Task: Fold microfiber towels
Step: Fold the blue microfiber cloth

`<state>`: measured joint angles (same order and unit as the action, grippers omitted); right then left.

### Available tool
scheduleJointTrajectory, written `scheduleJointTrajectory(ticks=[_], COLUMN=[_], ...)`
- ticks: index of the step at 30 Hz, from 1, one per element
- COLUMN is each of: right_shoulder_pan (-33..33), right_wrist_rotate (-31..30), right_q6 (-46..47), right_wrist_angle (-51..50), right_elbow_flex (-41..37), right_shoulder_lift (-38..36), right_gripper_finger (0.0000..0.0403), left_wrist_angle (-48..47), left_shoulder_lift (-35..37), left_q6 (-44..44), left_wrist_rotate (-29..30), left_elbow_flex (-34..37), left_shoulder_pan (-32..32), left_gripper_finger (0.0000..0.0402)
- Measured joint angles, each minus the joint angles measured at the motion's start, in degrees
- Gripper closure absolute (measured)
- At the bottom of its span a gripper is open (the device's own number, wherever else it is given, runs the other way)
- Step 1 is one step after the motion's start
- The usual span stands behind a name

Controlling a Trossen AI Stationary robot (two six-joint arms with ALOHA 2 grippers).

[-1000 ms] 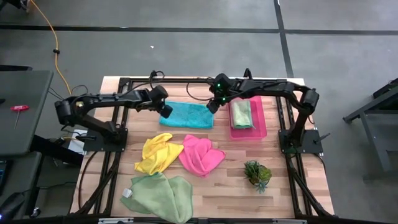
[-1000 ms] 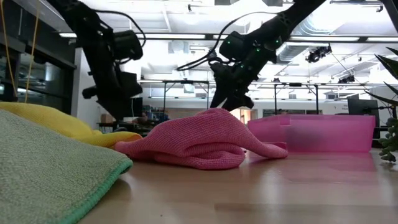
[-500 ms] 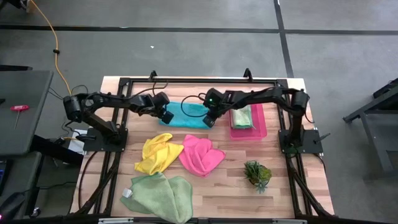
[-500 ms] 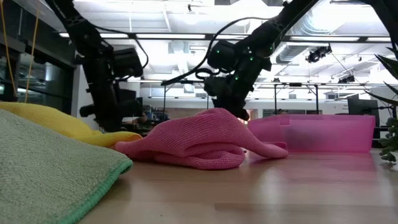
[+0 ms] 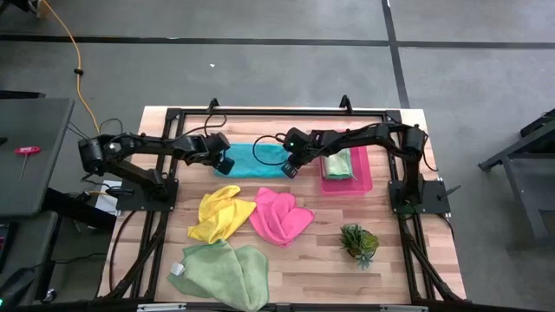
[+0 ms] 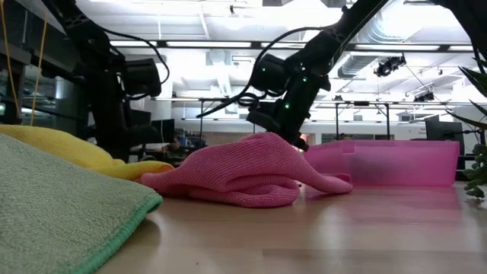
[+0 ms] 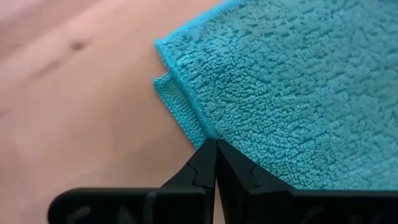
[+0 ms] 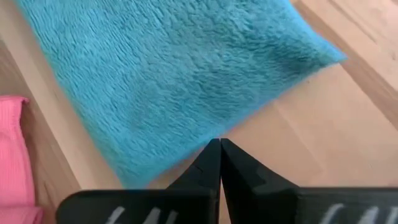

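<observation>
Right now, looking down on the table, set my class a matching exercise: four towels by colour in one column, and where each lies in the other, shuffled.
Column A
1. teal towel
2. folded pale green towel
3. hot pink towel
4. yellow towel

Column B
a. inside the pink tray
b. crumpled, just left of the hot pink one
c. flat between the left claw and the right claw
d. crumpled at the table's middle

Pairs: 1-c, 2-a, 3-d, 4-b
</observation>
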<state>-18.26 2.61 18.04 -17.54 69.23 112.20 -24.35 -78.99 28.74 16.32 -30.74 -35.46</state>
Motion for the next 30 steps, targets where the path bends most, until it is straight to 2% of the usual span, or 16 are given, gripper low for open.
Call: scheduleJointTrajectory(ticks=[7,10,12,16,18,21,24,30], right_shoulder_pan=[-0.62,-1.41,-1.79,-2.13,-1.95,-1.33,-0.01,1.44], right_wrist_rotate=[-0.65,0.17,1.96,5.62,8.08,11.71,11.96,10.59], right_q6=[-0.05,-0.25,-2.43,-7.65,-9.06,-10.29,-12.96,-15.79], right_wrist_angle=[1.92,1.94,2.57,3.39,3.26,2.63,2.06,2.24], right_elbow_flex=[0.02,0.02,0.02,0.11,0.13,0.13,0.12,0.04], right_shoulder_lift=[-0.53,-2.74,-4.78,-8.88,-9.79,-9.88,-9.15,-8.35], right_gripper_finger=[0.0403,0.0403,0.0403,0.0402,0.0402,0.0402,0.0393,0.0322], left_wrist_angle=[-2.47,-6.83,-7.88,-7.87,-7.94,-10.66,-10.73,-7.96], left_shoulder_lift=[7.07,10.66,13.7,20.33,23.15,25.9,26.09,23.32], left_q6=[-5.31,-8.23,-11.47,-15.89,-16.46,-16.99,-16.92,-18.22], left_wrist_rotate=[0.5,-0.37,-3.53,-14.23,-16.37,-16.06,-13.55,-7.81], left_elbow_flex=[-0.53,-2.05,-2.92,-2.68,-1.85,0.17,1.55,2.6], left_shoulder_pan=[-4.05,-5.05,-4.81,-2.19,0.31,4.53,8.96,14.56], left_gripper_finger=[0.0401,0.0401,0.0401,0.0401,0.0401,0.0391,0.0368,0.0294])
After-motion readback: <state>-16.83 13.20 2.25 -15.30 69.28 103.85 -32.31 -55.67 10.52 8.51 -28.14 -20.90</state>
